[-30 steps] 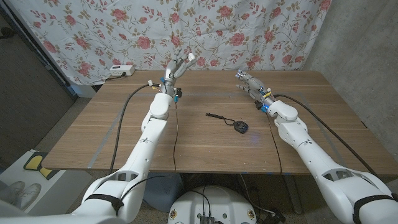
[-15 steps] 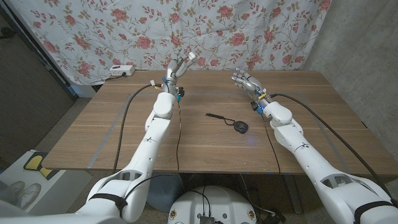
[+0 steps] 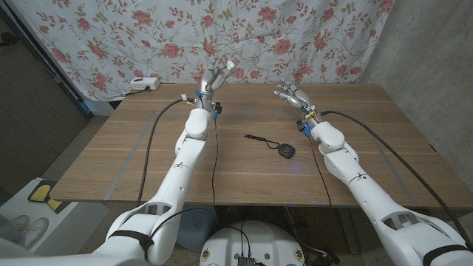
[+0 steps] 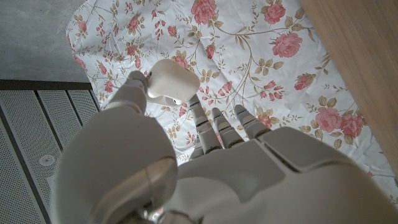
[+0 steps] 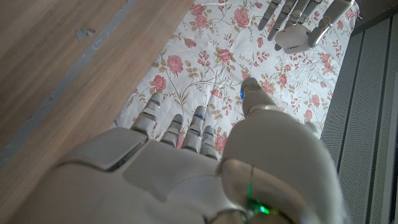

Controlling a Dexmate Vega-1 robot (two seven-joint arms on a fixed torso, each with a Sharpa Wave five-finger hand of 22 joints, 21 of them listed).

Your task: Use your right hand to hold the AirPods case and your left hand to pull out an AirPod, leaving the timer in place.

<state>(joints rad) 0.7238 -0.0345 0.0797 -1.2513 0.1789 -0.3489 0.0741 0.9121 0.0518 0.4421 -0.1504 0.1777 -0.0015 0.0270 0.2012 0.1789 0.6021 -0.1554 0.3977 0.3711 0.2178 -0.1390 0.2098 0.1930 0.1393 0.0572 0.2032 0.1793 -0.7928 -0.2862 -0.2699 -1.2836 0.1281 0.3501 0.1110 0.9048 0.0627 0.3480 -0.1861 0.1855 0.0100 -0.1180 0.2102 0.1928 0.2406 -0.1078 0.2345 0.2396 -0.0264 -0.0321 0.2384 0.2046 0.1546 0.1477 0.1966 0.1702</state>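
My left hand (image 3: 213, 80) is raised over the table's far edge and pinches a small white AirPods case (image 3: 230, 67). In the left wrist view the case (image 4: 173, 79) sits between the thumb and the fingers of that hand (image 4: 205, 162). My right hand (image 3: 290, 94) hovers to the right of it, apart from it, fingers spread and holding nothing. The right wrist view shows that hand (image 5: 186, 168) with the case (image 5: 297, 38) beyond its fingertips. The black round timer (image 3: 286, 151) lies mid-table with its strap (image 3: 259, 138) stretched to the left.
A white power strip (image 3: 144, 83) lies at the back left, on the wooden table (image 3: 148, 162). Black cables (image 3: 212, 155) run along both arms across the tabletop. A floral curtain (image 3: 259, 37) hangs behind the table.
My right hand has moved left and a little farther back, closer to the left hand. The left hand has shifted slightly right with the case. The timer has not moved.
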